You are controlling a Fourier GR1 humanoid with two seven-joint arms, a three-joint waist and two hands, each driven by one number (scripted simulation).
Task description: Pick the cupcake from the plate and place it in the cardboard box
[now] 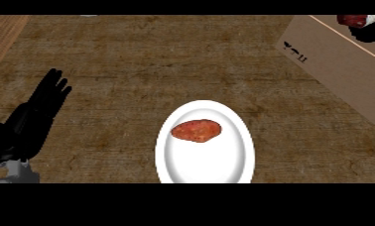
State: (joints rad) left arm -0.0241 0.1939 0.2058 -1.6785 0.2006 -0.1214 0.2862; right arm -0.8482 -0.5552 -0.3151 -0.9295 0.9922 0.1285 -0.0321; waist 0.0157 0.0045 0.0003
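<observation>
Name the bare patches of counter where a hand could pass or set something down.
Bare counter lies between the left hand and the plate, and above the plate up to the cardboard box. The top right corner, by the box, is crowded.

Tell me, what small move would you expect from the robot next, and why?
Probably the right hand lets go and pulls back. It shows at the upper right over the cardboard box, beside a reddish thing, perhaps the cupcake. A reddish lump lies on the white plate. The left hand rests open.

Reddish-brown cupcake (pixel 196 131), white plate (pixel 227 168), tan cardboard box (pixel 333 66)
</observation>
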